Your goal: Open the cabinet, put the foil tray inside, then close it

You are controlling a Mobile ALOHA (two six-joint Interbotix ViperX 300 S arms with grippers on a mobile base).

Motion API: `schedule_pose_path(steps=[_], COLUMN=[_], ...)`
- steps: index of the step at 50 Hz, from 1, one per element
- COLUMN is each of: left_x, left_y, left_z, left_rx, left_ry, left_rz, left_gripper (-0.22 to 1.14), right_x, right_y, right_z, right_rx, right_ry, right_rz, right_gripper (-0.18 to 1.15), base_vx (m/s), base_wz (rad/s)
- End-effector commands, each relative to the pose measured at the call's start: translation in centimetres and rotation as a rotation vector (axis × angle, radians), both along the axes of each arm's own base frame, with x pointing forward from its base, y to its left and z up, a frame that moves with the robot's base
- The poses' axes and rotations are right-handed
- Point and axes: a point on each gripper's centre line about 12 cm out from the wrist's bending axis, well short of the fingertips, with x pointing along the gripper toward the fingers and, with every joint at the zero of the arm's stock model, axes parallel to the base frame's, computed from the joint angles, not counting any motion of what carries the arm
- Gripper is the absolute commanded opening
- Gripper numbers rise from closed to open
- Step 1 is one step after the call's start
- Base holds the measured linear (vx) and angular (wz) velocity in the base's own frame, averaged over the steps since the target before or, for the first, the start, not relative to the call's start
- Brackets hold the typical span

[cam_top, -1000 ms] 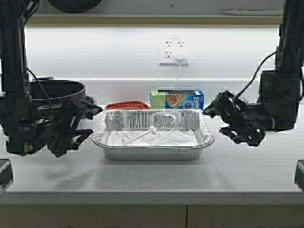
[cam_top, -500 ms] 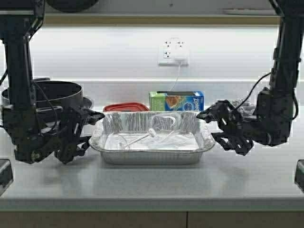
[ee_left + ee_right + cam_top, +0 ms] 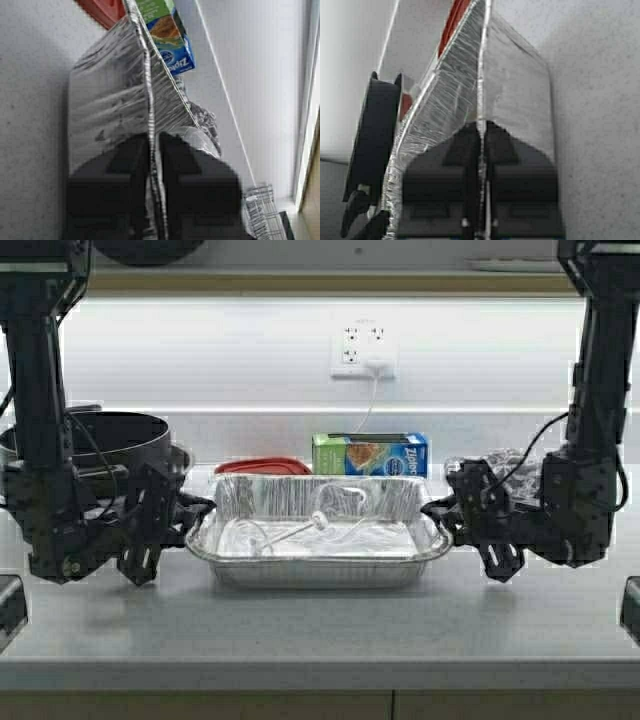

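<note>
Both grippers have closed in since a moment ago: left gripper [image 3: 192, 512] and right gripper [image 3: 440, 512] each pinch an end rim of the tray [image 3: 318, 530], which sits on the counter [image 3: 320, 615] between them.

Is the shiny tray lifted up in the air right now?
No, the foil tray sits flat on the counter, with the left gripper and right gripper pinching its end rims.

The rolled rim of the foil tray [image 3: 470, 95] is clamped between the fingers of the right pincer [image 3: 481, 150]. The tray is set on the speckled table [image 3: 590, 100].
</note>
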Motion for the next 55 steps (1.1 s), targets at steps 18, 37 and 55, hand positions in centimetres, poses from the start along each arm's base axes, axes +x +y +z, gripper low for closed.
schedule_pose_path(steps=[18, 37, 55], left_x=[-5.5, -12.7, -14.2], left_y=[0.4, 1.5, 1.3], left_z=[10.2, 18.3, 22.3], left_rx=[0.023, 0.096, 0.045], left_ry=[-0.046, -0.066, -0.125], left_rz=[-0.043, -0.058, -0.094], left_gripper=[0.03, 0.04, 0.04], right_x=[-8.1, -14.0, -16.4], right_y=[-1.3, -2.4, -2.7], right_z=[9.8, 17.2, 21.3], right_rx=[0.067, 0.092, 0.165], right_ry=[-0.047, -0.123, -0.194], right_rz=[0.013, 0.027, 0.043], right_gripper=[0.08, 0.08, 0.08], base_vx=[0.0, 0.0, 0.0], base_wz=[0.0, 0.0, 0.0])
